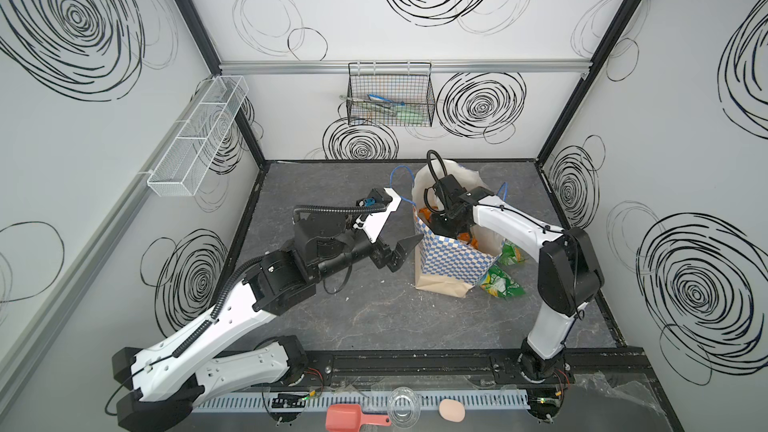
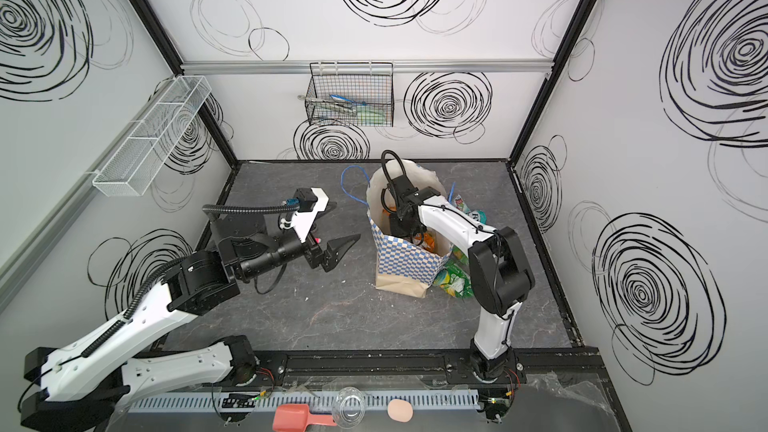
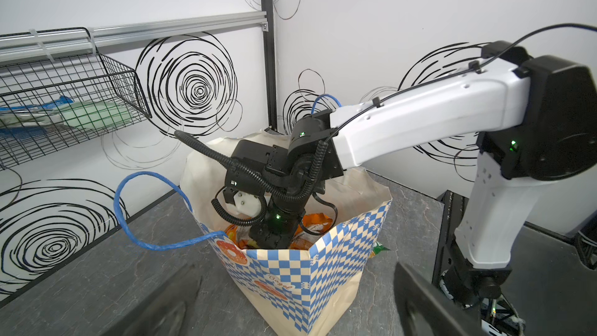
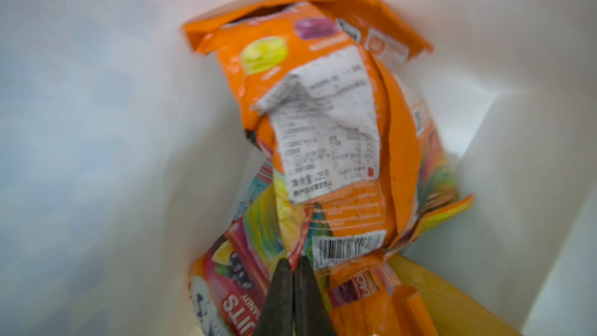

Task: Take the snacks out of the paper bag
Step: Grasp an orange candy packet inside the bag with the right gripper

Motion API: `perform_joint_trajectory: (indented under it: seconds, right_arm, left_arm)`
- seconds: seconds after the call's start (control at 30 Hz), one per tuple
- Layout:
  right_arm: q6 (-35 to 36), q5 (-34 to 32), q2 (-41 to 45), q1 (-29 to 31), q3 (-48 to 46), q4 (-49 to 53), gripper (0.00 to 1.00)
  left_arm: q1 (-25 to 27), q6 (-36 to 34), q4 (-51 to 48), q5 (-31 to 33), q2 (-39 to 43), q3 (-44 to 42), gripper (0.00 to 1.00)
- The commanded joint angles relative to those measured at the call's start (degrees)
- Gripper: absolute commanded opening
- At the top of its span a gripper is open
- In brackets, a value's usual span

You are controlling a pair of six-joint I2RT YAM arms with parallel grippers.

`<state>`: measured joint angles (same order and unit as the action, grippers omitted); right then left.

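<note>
You have one paper bag [image 1: 453, 255]. Outside it, count two green packets [image 1: 500, 284] and at least one pale packet [image 2: 460, 201], partly hidden. Inside, at least three show: two orange packets [image 4: 400, 143], one pink-red packet [image 4: 226, 282]. On the walls, two baskets [image 1: 361, 81]. At the front edge: one scoop [image 1: 345, 417], one clear cup [image 1: 404, 405], one beige egg-shaped object [image 1: 451, 409].

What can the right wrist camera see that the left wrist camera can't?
Only the right wrist view: the right gripper shut on a packet by its red edge, deep in the bag, and the orange packet with its white label. Only the left wrist view: the blue handle, the right arm reaching in, and the wire basket on the wall. Both: orange wrapping inside the bag and its pale inner wall.
</note>
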<state>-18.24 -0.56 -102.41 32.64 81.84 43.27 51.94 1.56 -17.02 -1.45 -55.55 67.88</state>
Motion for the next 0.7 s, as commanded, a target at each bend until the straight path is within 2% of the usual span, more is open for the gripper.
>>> perform_joint_trajectory:
  seconds: [0.0,0.33,0.67]
  right_arm:
    - [-1.1,0.6,3.6,0.4,3.6,1.9,0.0]
    - [-1.5,-0.2,5.0,0.1,9.6,4.2,0.0]
    - [-2.1,1.8,6.1,-1.2,14.3,3.9,0.0]
  left_arm:
    - [-0.4,0.5,1.9,0.0,0.7,-0.6,0.96]
    - [-0.4,0.5,2.1,-0.3,0.6,-0.7,0.96]
    - [-0.4,0.5,2.2,-0.2,0.5,-0.5,0.96]
